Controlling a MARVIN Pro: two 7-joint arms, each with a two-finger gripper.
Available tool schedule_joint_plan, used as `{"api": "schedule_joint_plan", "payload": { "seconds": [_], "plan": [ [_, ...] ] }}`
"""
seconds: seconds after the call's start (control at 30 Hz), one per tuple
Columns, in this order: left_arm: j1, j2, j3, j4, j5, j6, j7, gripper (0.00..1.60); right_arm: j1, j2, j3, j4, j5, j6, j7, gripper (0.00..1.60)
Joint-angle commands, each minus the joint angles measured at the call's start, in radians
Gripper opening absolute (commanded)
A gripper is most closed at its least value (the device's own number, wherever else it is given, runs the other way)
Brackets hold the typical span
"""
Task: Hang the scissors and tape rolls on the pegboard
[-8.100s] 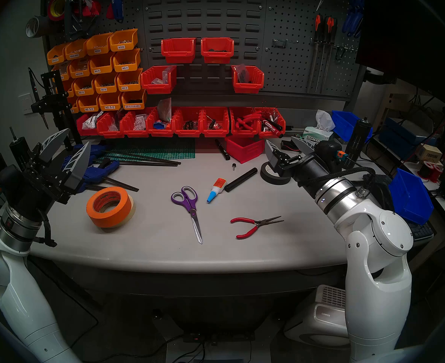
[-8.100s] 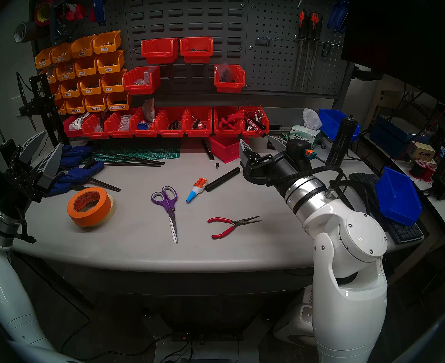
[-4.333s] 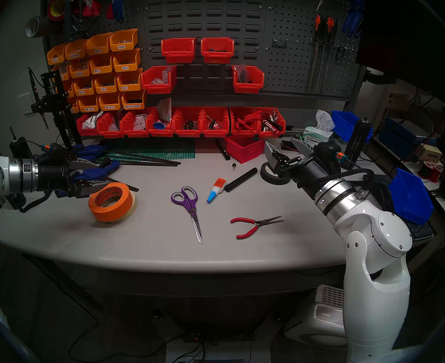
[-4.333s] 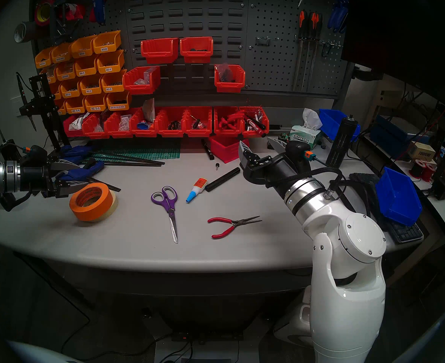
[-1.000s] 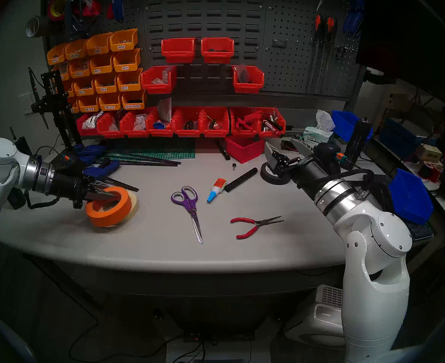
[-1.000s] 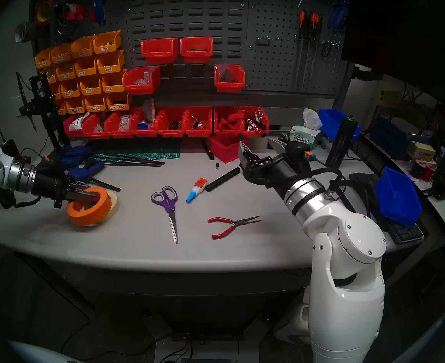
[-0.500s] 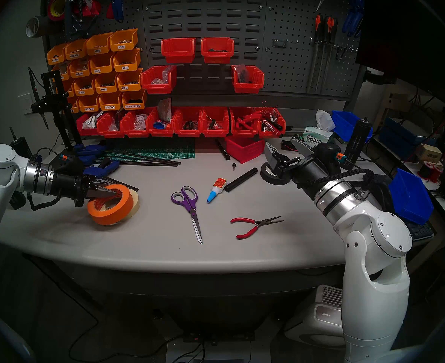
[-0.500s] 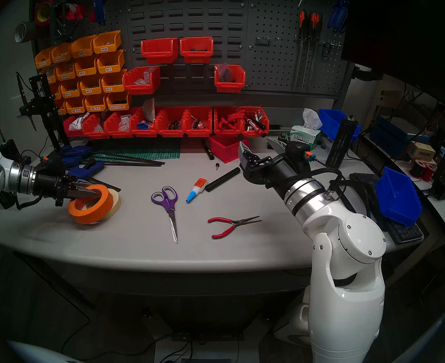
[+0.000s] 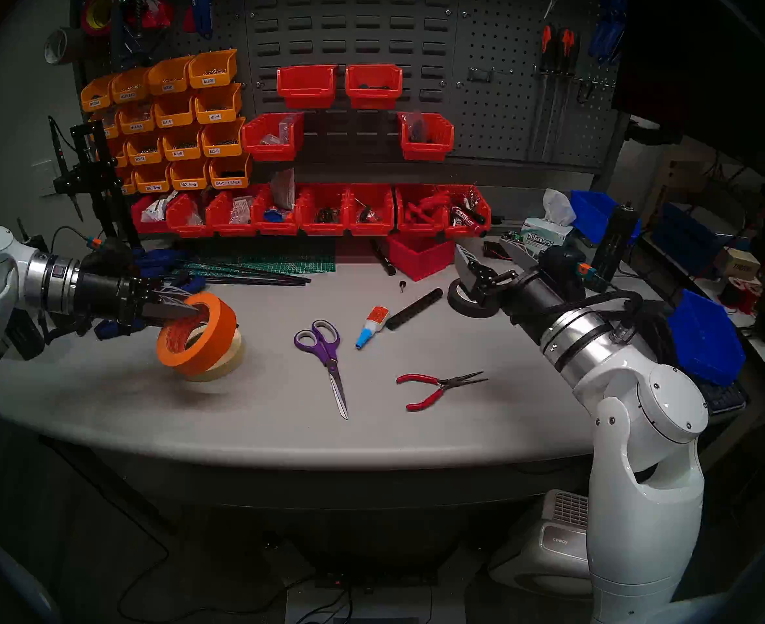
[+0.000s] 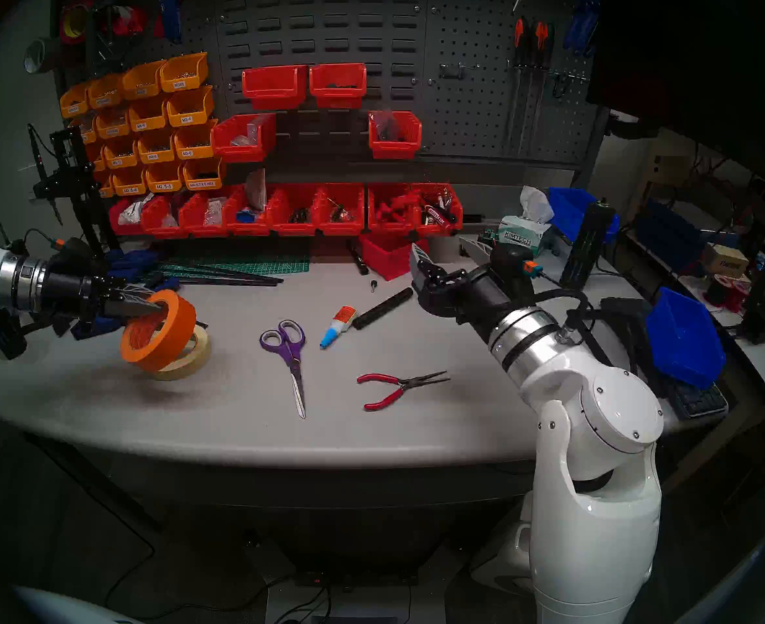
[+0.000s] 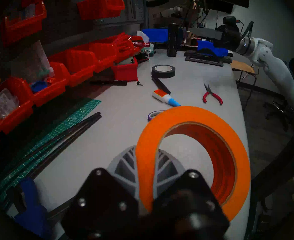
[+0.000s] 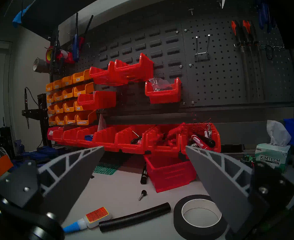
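Currently left gripper (image 9: pixel 191 314) pinches only the orange tape roll's (image 9: pixel 198 330) upper wall; roll hangs tilted at frame left and risks slipping or swinging.

The left gripper (image 11: pixel 145 162) pinches the orange tape roll's (image 11: pixel 191 116) wall between its grey fingers (image 11: pixel 125 167). Beyond it on the table (image 11: pixel 122 102) lie a glue bottle (image 11: pixel 165 97), red pliers (image 11: pixel 212 95) and a black tape roll (image 11: pixel 163 71).
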Motion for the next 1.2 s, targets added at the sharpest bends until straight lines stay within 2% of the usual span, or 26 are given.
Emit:
{"api": "schedule_joint_plan", "payload": {
  "seconds": [0.0,0.17,0.33,0.43,0.5,0.63,0.9,1.1,1.17],
  "plan": [
    [-0.044,-0.043,-0.107,-0.084,-0.071,0.021,0.023,0.00,0.018,0.001,-0.002,-0.031,0.001,-0.005,0.001,1.60],
    [-0.039,-0.112,-0.166,-0.168,-0.085,0.018,0.083,0.00,0.018,0.000,-0.002,-0.031,0.000,-0.005,0.002,1.60],
    [-0.035,-0.197,-0.230,-0.239,-0.093,0.027,0.184,0.00,0.019,-0.001,-0.001,-0.031,-0.001,-0.004,0.004,1.60],
    [-0.039,-0.222,-0.242,-0.260,-0.097,0.026,0.221,0.00,0.019,-0.002,-0.001,-0.031,-0.001,-0.004,0.004,1.60],
    [-0.039,-0.265,-0.257,-0.304,-0.083,-0.003,0.279,0.00,0.019,-0.002,-0.001,-0.031,-0.002,-0.004,0.005,1.60],
    [-0.043,-0.302,-0.258,-0.337,-0.086,-0.004,0.331,0.00,0.019,-0.003,-0.001,-0.032,-0.003,-0.004,0.005,1.60],
    [-0.063,-0.412,-0.233,-0.415,-0.051,-0.077,0.476,0.00,0.019,-0.005,0.000,-0.032,-0.005,-0.004,0.007,1.60],
    [-0.026,-0.487,-0.230,-0.498,-0.030,-0.143,0.576,0.00,0.019,-0.006,0.000,-0.032,-0.006,-0.003,0.008,1.60],
    [-0.010,-0.529,-0.227,-0.538,-0.010,-0.175,0.613,0.00,0.019,-0.007,0.000,-0.032,-0.006,-0.003,0.008,1.60]
  ]
}}
